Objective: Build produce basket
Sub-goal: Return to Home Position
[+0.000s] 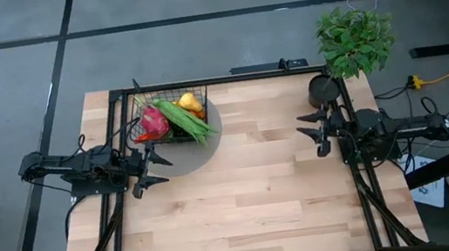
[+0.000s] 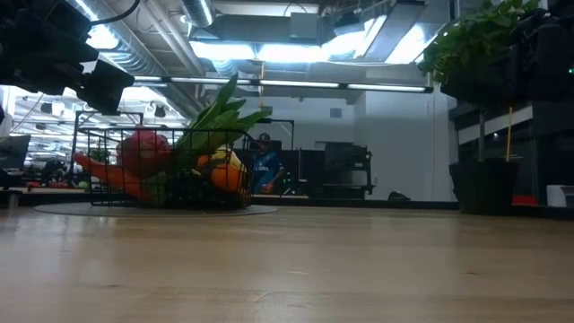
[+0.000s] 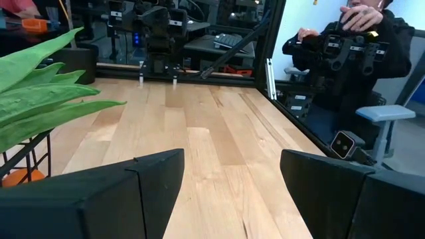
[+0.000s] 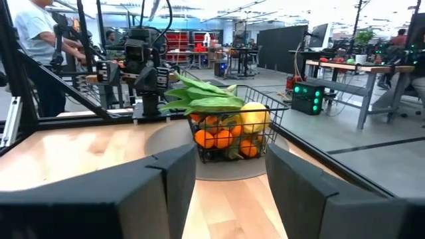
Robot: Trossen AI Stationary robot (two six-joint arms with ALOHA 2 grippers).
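The basket [image 1: 165,92], heaped with produce [image 1: 172,115], sits on a grey mat [image 1: 209,141] at the table's far left. The left gripper [image 1: 157,170] hangs just beside it, and the right gripper [image 1: 305,125] hangs near the right edge; both have their fingers spread and hold nothing. Homing well likely means drawing the left arm straight back, clear of the wire rim and the overhanging green leaves.

Green leaves [image 1: 181,117] hide much of the produce [image 1: 153,120] inside the basket [image 1: 169,93].
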